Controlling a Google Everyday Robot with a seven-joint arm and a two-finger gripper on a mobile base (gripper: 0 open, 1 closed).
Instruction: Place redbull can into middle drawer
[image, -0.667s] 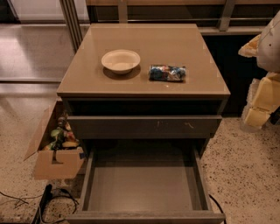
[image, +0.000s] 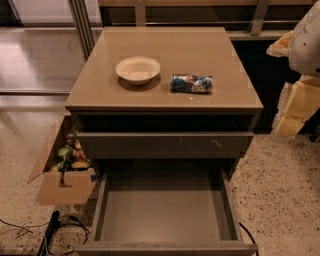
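Note:
The redbull can (image: 191, 83) lies on its side on the cabinet top (image: 170, 50), right of centre, blue and silver with red marks. The middle drawer (image: 162, 210) is pulled fully open below, its flat grey-brown floor bare. The drawer above it (image: 165, 145) is shut and has small pale scuffs on its front. My gripper (image: 294, 111) is at the right edge of the view, beside the cabinet, off to the right of the can and higher than the cabinet top. It holds nothing that I can see.
A cream round bowl (image: 138, 69) stands on the cabinet top, left of the can. An open cardboard box (image: 62, 172) with colourful items sits on the floor at the left. Cables (image: 50, 230) lie on the speckled floor near the drawer's left front corner.

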